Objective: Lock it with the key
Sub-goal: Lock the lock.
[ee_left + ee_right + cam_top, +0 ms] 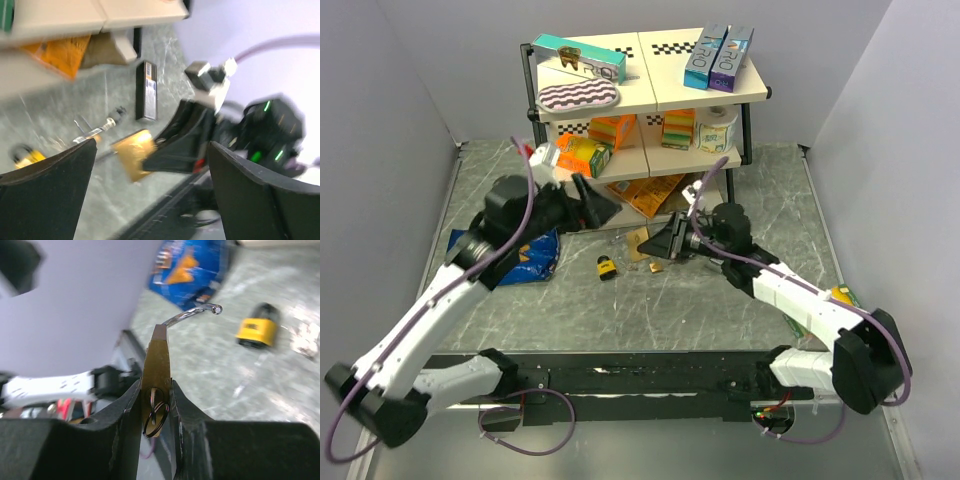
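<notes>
Two padlocks are in view, and the one that matters to you is, I judge, the brass padlock (156,357). Your right gripper (665,244) is clamped narrowly across its flat sides and holds it off the counter (720,310), in front of the shelf (655,95). Its steel shackle (197,313) stands out of the top and curls free at the tip, so the lock reads as not yet closed. A wire key ring (155,412) shows low between the right fingers. The key itself is hidden, so you cannot tell whether it is seated in the cylinder.

Your left gripper (598,207) is spread wide and holds nothing. It hovers near the right one, and its wrist view looks straight at the brass body. A yellow padlock (607,266) lies loose on the counter between the two arms, just beside the blue bag (535,258).

The step in hand looks like presenting the open lock to the free arm. Next, bring the open left gripper onto either the shackle, to press it home, or the key end. The right fingers crowd the key end, so you may need to shift that grip first. Approach squarely, because the shackle is thin and could swing away from a glancing touch.
</notes>
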Controlling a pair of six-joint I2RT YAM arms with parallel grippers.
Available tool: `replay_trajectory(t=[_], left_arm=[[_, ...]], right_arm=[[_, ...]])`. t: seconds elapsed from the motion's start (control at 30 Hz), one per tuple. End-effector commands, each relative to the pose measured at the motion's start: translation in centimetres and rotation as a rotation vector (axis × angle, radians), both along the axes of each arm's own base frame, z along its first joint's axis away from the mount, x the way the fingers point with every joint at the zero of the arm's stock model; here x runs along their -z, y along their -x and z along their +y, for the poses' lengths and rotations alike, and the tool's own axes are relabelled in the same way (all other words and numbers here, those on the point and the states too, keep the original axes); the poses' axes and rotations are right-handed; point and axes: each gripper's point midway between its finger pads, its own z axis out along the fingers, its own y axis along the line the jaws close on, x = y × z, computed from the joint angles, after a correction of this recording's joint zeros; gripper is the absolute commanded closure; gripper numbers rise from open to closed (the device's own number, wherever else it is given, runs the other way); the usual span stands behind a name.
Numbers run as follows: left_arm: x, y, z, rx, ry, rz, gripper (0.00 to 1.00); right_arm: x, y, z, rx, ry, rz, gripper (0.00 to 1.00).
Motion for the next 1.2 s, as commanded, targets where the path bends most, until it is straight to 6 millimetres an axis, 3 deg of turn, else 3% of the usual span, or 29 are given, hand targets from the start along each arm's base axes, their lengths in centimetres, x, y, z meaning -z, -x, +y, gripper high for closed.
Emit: replay_trajectory(t=[0.0, 0.03, 0.07, 0.13, 0.23, 0.37, 0.53, 0.7, 0.9, 1.17], left_arm=[[-2.0, 3.0, 1.0, 0.187, -0.149, -0.438, 0.04], [-2.8, 4.2, 1.6, 0.225, -0.205, -0.579, 0.04], [-0.9, 4.9, 1.5, 0.280, -0.240, -0.615, 0.04], [-0.6, 6.9, 1.5, 0.380, -0.290, -0.768, 0.02], [2.0, 8.5, 1.4, 0.486, -0.342, -0.824, 0.10], [2.7, 9.8, 1.5, 0.509, -0.335, -0.966, 0.11], [1.4, 9.0, 2.2, 0.366, -0.365, -1.205, 0.12], [-0.3, 9.1, 1.6, 0.332, -0.394, -1.390, 0.23], [-0.2, 9.3, -0.3, 0.390, -0.405, -1.440, 0.33], [0.3, 9.3, -1.3, 0.417, -0.333, -1.327, 0.44]], right_arm=[[-10.7, 2.6, -0.8, -0.154, -0.252, -0.327, 1.00], [-10.9, 3.4, -1.1, -0.188, -0.267, -0.340, 1.00], [-11.6, 3.8, -1.6, -0.191, -0.281, -0.373, 1.00], [-12.3, 4.9, -2.0, -0.226, -0.300, -0.417, 1.00], [-13.3, 6.5, -2.5, -0.266, -0.317, -0.473, 1.00], [-14.0, 7.5, -2.7, -0.302, -0.333, -0.489, 1.00], [-15.2, 8.7, -2.9, -0.346, -0.359, -0.532, 1.00], [-15.1, 9.2, -3.0, -0.361, -0.361, -0.521, 1.00], [-15.4, 9.5, -3.1, -0.371, -0.364, -0.535, 1.00], [-15.8, 9.8, -3.0, -0.386, -0.370, -0.556, 1.00]])
